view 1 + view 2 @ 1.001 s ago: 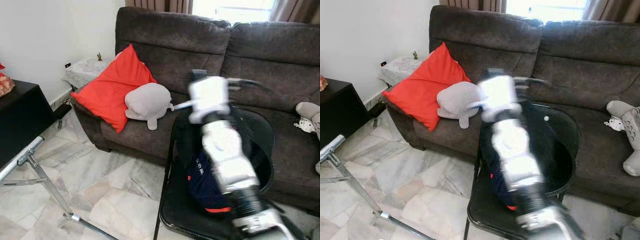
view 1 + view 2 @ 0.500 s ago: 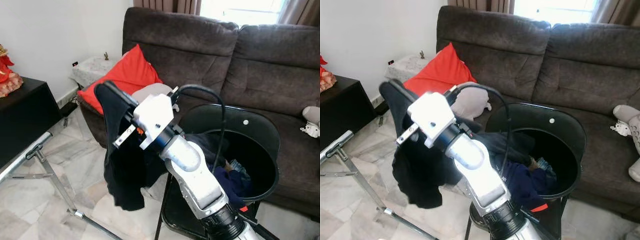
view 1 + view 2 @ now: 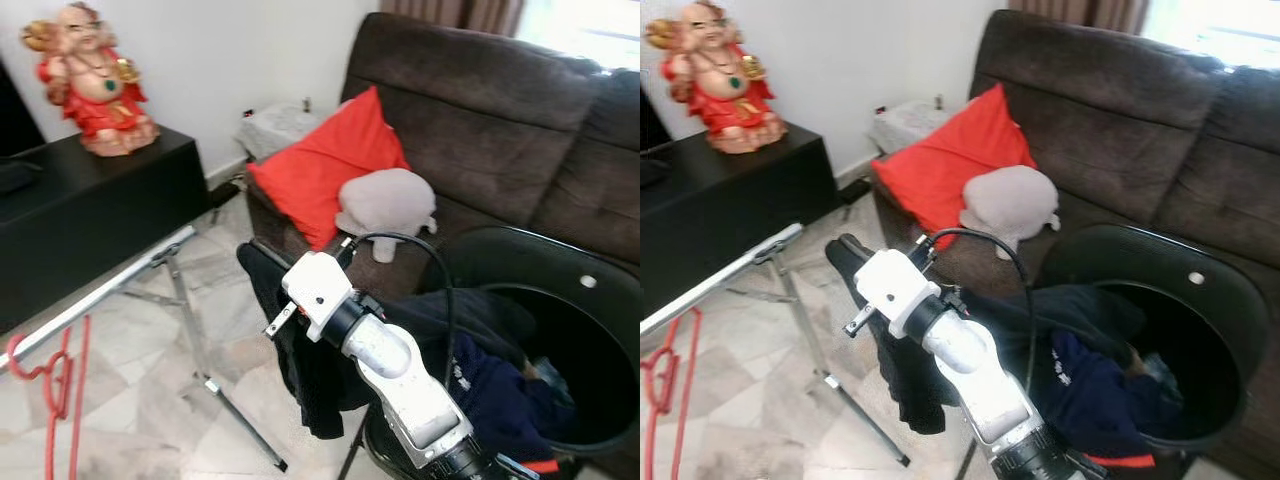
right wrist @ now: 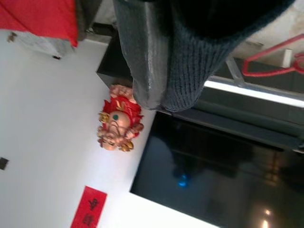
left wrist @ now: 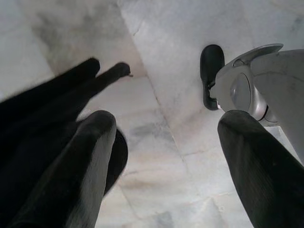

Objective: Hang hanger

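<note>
A dark garment [image 3: 300,360] hides the right gripper's [image 3: 262,270] fingers at frame centre; it is clenched on the cloth. The right arm reaches toward the silver rack rail [image 3: 95,293] at left. The left gripper [image 5: 166,156] hangs spread apart over the marble floor [image 5: 161,85].

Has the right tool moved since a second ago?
Yes. The right tool, then above the black basket, now sits off the basket's left side, holding a dark garment, nearer the metal rack rail. The left tool hangs idle.

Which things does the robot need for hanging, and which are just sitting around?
For the job: right gripper holding the dark garment; red hanger; metal rail.

Just sitting around: red cushion, grey plush toy, statue, black basket, sofa.
</note>
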Robot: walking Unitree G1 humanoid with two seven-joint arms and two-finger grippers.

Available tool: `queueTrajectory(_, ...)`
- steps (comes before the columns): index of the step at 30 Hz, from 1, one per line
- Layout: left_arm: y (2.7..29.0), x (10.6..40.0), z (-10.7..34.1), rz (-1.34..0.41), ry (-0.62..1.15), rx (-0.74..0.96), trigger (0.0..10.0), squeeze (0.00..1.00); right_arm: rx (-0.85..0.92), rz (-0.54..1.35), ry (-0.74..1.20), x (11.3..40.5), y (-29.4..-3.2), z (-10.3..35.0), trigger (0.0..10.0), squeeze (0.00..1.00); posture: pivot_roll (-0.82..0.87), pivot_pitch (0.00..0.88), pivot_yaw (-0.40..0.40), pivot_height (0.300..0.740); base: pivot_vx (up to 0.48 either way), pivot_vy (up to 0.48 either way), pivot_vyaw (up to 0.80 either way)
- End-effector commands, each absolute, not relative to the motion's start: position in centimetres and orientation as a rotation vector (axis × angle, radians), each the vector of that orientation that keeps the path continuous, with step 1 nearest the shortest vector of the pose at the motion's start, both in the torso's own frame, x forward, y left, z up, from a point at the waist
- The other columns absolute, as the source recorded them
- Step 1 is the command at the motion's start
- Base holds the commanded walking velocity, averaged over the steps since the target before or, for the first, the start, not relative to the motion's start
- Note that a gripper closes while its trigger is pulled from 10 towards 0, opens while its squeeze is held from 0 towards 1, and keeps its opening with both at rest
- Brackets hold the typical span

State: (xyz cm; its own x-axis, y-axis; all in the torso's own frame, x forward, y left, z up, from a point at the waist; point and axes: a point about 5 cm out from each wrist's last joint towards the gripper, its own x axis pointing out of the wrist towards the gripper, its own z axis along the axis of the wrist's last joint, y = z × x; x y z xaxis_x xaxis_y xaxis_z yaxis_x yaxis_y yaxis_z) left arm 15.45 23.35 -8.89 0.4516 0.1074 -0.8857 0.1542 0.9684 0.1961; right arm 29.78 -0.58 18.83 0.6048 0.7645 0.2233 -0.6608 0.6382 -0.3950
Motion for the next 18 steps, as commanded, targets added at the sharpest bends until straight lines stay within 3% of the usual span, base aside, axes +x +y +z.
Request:
queueTrajectory(1,23.6,15.2,-8.9,-0.025,1.120,0.268,10.0,0.00,-0.292,0.843,-0.402,29.6,-0.4,18.9,10.0,0.00,0.01,0.000,0.041,0.740,0.000,0.000,0.77)
queueTrajectory(18,23.5,15.2,-8.9,-0.025,1.120,0.266,10.0,0.00,-0.298,0.949,-0.432,28.4,0.0,18.7,10.0,0.00,0.02,0.000,0.033,0.740,0.000,0.000,0.77)
